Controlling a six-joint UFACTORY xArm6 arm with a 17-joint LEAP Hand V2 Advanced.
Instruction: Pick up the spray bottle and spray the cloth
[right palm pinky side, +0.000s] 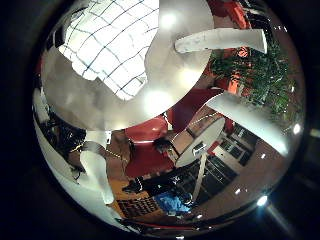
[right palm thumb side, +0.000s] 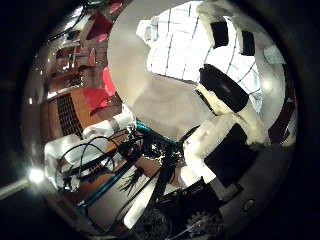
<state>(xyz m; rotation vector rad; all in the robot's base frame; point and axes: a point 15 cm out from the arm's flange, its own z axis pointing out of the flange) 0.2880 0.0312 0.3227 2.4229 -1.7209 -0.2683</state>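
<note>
Progress: nothing grasped | white-and-black robot hand (right palm thumb side: 227, 120) released, fingers straight, palm facing down toward the round grey tabletop | spray bottle, cloth: neither visible | pickup, spraying remain

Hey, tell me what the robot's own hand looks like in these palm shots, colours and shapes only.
The hand is built of blocky white and black parts. In the thumb side view its fingers show as white housings with black panels and a black rounded pad, above a dark base with a small toothed gear. In the little finger side view the fingers appear as smooth, white, tapered rods.
</note>
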